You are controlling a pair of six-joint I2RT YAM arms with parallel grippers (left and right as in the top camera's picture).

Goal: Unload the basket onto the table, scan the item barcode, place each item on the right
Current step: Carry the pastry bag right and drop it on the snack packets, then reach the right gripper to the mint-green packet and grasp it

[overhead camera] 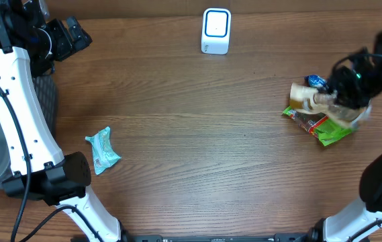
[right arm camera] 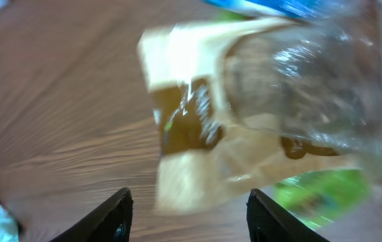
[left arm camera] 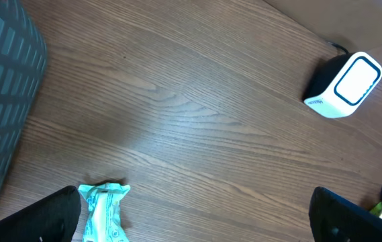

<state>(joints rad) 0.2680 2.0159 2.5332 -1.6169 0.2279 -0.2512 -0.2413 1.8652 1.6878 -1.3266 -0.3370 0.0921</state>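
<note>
The white barcode scanner (overhead camera: 215, 30) stands at the table's far middle, also seen in the left wrist view (left arm camera: 345, 84). At the right, a tan and clear packet (overhead camera: 311, 97) (right arm camera: 244, 114) sits blurred over a green packet (overhead camera: 328, 128) (right arm camera: 318, 191) and a blue one (overhead camera: 316, 82). My right gripper (overhead camera: 338, 99) (right arm camera: 191, 218) is over that pile with its jaws apart. The tan packet's lower end lies between them, with a gap on each side. My left gripper (overhead camera: 76, 37) (left arm camera: 194, 222) hangs wide open at the far left. A teal packet (overhead camera: 102, 151) (left arm camera: 107, 212) lies beside its left finger in the wrist view.
A dark mesh basket (overhead camera: 43, 101) (left arm camera: 3, 101) stands at the table's left edge beside the left arm. Bare wood stretches between the teal packet and the pile at the right.
</note>
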